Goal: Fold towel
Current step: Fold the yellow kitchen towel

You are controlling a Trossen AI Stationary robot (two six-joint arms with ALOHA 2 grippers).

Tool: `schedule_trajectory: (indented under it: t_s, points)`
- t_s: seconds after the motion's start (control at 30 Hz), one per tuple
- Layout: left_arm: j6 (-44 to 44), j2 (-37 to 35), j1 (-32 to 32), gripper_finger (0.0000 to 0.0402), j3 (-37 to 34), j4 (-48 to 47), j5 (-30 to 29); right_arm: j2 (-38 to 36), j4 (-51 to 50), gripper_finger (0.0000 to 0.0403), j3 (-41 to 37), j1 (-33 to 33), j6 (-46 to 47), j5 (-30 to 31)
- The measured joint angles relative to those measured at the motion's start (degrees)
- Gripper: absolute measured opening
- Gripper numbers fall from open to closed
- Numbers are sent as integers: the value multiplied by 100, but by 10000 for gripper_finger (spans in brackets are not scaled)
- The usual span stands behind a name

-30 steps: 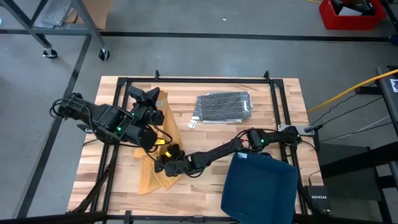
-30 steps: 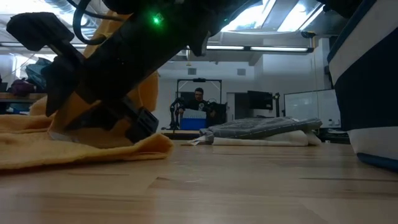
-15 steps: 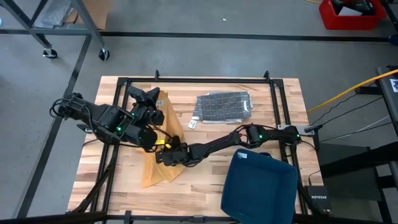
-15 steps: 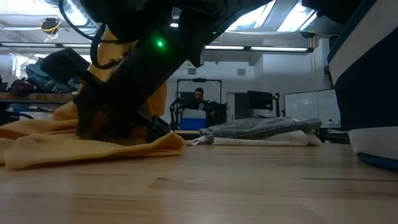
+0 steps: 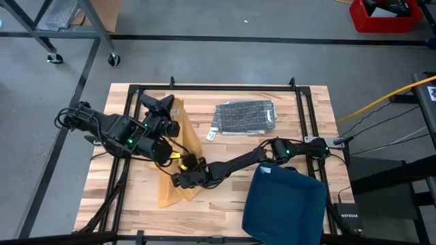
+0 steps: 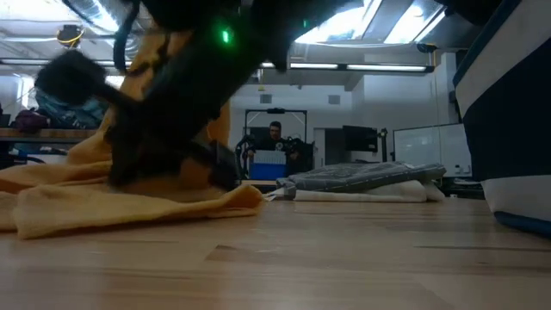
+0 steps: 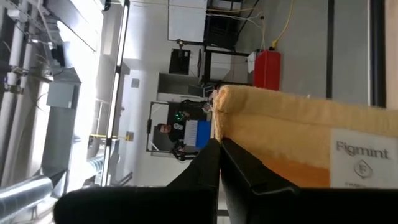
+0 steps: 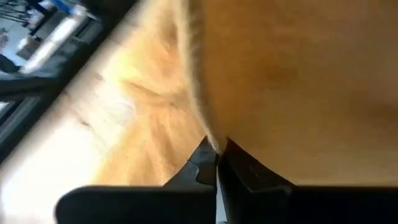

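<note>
A: How is the light?
B: Even and soft from above in the high view; shadows on the table (image 5: 225,146) are faint. In the low view ceiling lights (image 6: 362,26) glare.
A: Any blur?
B: The arm (image 6: 164,103) smears in the low view, and the towel (image 8: 280,81) is out of focus in the right wrist view.

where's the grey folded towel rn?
In the high view, the grey folded towel lies at the table's far centre, beyond the right arm and to the picture's right of the yellow towel.
</note>
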Motion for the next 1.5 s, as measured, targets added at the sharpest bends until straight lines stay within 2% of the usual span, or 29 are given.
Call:
schedule_trajectory:
  t_s: [0.2, 0.3, 0.47, 0.6, 0.77, 0.87, 0.97, 1.2, 1.3, 1.5]
  points:
    - [-196, -112, 0, 0, 0, 0, -4, -386, -975, 3, 527, -12, -1043, 737]
    - [-330, -292, 3, 0, 0, -3, -5, -543, -1979, 3, 973, -23, -1504, 1104]
    - [-405, -678, 47, 0, 0, -1, -3, -750, -4030, 2, 1819, -26, -1761, 1507]
    - [-464, -1059, 112, 0, 2, -4, -3, -1107, -5235, 1, 1651, -26, -1603, 1545]
    - [-625, -1460, 149, 0, 2, 0, -3, -1458, -6963, 1, 1651, -22, -678, 1379]
    - [-601, -1643, 149, 0, 2, 2, -5, -1650, -7642, 1, 1651, -20, -113, 1297]
    - [-576, -1766, 150, 0, 2, 1, -5, -1887, -7604, 1, 1651, -50, -52, 1544]
    - [-148, -1905, 151, 0, 2, 83, -4, -2445, -7403, 1, 1651, -384, 20, 2677]
    - [-92, -1986, 153, 0, 17, 450, -1, -2707, -7179, 1, 1651, -615, -82, 3135]
    - [723, -2149, 282, 0, 521, 1496, -5, -3073, -6101, 1, 1651, -1238, -1285, 3346]
